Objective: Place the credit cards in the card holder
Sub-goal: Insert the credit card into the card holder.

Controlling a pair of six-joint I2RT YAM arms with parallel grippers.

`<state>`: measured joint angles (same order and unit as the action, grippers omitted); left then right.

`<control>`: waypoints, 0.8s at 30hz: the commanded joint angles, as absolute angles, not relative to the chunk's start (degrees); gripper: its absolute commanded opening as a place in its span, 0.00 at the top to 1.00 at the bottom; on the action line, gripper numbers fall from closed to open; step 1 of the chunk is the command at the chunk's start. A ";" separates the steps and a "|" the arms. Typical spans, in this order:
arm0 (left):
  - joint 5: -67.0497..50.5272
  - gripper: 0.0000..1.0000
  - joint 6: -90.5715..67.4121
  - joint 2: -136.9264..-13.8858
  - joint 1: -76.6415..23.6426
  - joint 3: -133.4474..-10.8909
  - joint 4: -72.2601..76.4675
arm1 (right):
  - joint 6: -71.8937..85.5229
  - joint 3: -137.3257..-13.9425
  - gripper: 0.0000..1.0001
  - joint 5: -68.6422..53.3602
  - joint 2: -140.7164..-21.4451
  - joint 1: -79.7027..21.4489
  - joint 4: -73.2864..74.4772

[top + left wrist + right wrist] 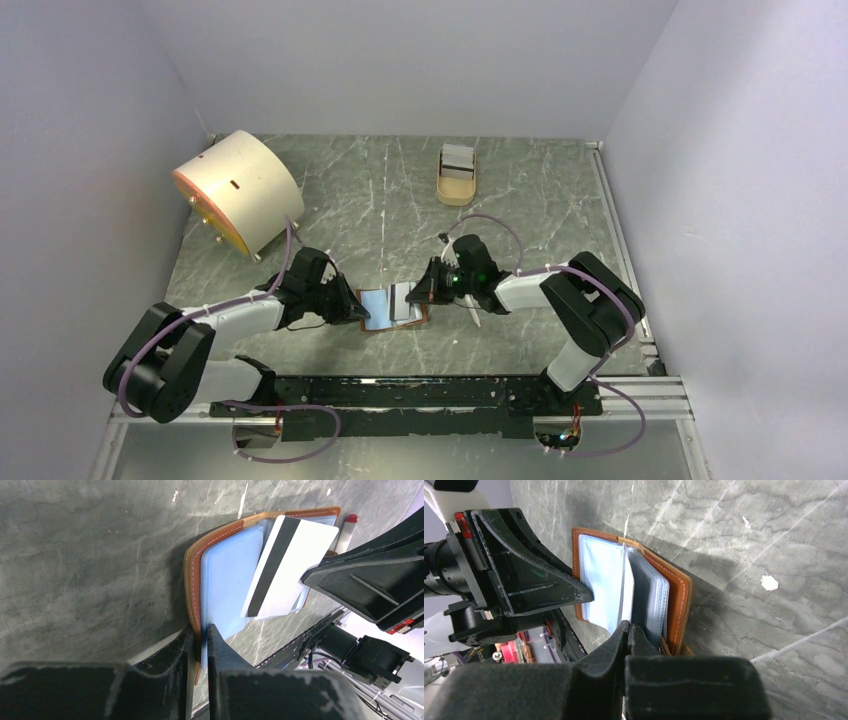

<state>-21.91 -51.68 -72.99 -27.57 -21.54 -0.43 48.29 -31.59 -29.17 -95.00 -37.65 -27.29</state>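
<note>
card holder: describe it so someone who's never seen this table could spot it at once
On the grey marbled table, look near the front edge, where the two black grippers meet. The card holder lies open there, the left gripper pinching its edge and the right gripper holding a striped white card over it. Only it has a brown leather cover with pale blue sleeves.

Open brown card holder (230, 580), blue inside; white credit card (290, 565) (black stripe up) slanted across it.
</note>
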 commanded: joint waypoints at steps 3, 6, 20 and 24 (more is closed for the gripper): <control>-21.28 0.83 -50.22 -74.50 -27.33 -21.06 -0.25 | 46.02 -32.34 1.00 -31.45 -96.77 -38.19 -25.03; -22.26 0.83 -50.45 -75.11 -27.33 -21.09 0.55 | 45.48 -32.98 1.00 -32.17 -97.61 -38.49 -24.42; -24.86 0.78 -49.82 -74.55 -27.32 -21.53 2.70 | 41.81 -39.99 0.98 -30.41 -100.25 -41.11 -17.96; -26.05 0.75 -49.52 -74.71 -27.33 -21.59 3.12 | 41.92 -41.20 0.87 -27.93 -100.10 -42.32 -16.12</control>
